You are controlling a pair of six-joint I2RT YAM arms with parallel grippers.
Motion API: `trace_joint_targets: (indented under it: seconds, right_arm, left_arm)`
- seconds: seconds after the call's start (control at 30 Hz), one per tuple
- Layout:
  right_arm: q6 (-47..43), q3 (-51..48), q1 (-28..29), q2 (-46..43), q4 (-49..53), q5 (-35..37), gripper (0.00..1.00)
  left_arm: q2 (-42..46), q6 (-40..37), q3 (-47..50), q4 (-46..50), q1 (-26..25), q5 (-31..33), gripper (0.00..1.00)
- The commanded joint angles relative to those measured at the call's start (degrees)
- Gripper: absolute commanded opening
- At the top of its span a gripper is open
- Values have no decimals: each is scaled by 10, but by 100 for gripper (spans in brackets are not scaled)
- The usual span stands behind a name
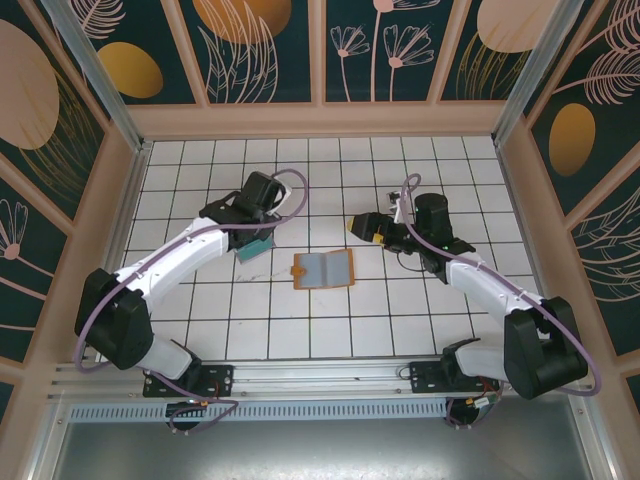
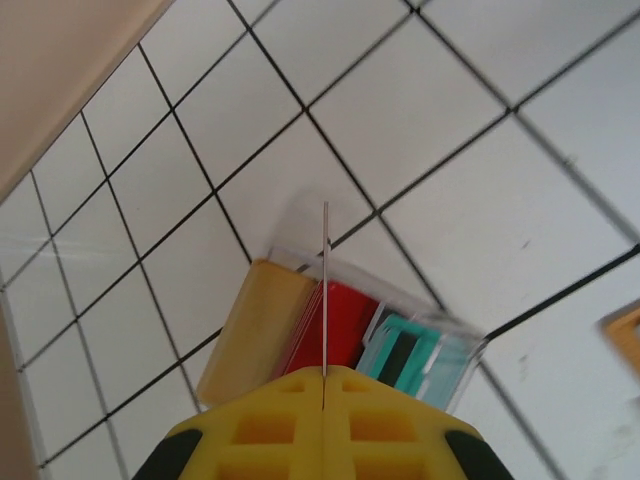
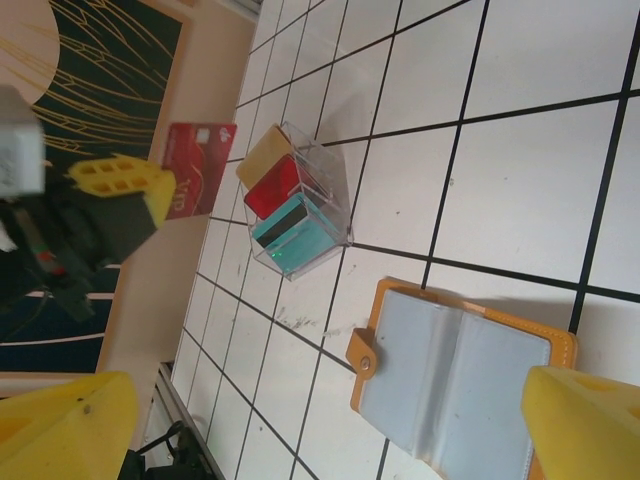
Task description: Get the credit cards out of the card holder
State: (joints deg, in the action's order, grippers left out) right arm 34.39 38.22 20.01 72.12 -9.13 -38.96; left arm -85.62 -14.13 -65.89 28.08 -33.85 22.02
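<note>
The card holder (image 1: 322,268) lies open on the tiles, its grey-blue pockets (image 3: 470,375) facing up. My left gripper (image 2: 324,372) is shut on a red credit card (image 3: 200,168), seen edge-on in the left wrist view as a thin line (image 2: 325,290). It hangs above a clear plastic box (image 3: 295,215) that holds tan (image 2: 255,325), red (image 2: 345,320) and teal (image 2: 415,350) credit cards standing on edge. My right gripper (image 1: 362,228) is open wide, just right of and above the card holder, with nothing between its fingers (image 3: 60,430).
The clear box (image 1: 252,247) sits about one tile left of the card holder. Wooden walls (image 1: 320,118) fence in the white tiled floor on three sides. Free tiles lie in front of the card holder and along the back.
</note>
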Motion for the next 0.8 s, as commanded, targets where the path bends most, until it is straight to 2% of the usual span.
trace_joint_targets:
  seconds: [0.0,0.3,0.67,0.77]
  right_arm:
    - [-17,7,-6,-8,-5,-12,99]
    - [-21,31,-9,23,-6,-31,99]
    - [-26,41,-10,36,1,-36,99]
    - [-23,38,-10,36,-2,-34,99]
  left_arm:
    - [21,-91,43,-48,4,32,0]
    - [41,-136,95,-94,34,1,0]
    - [35,-147,130,-121,48,-36,0]
    - [38,-152,146,-132,48,-28,0]
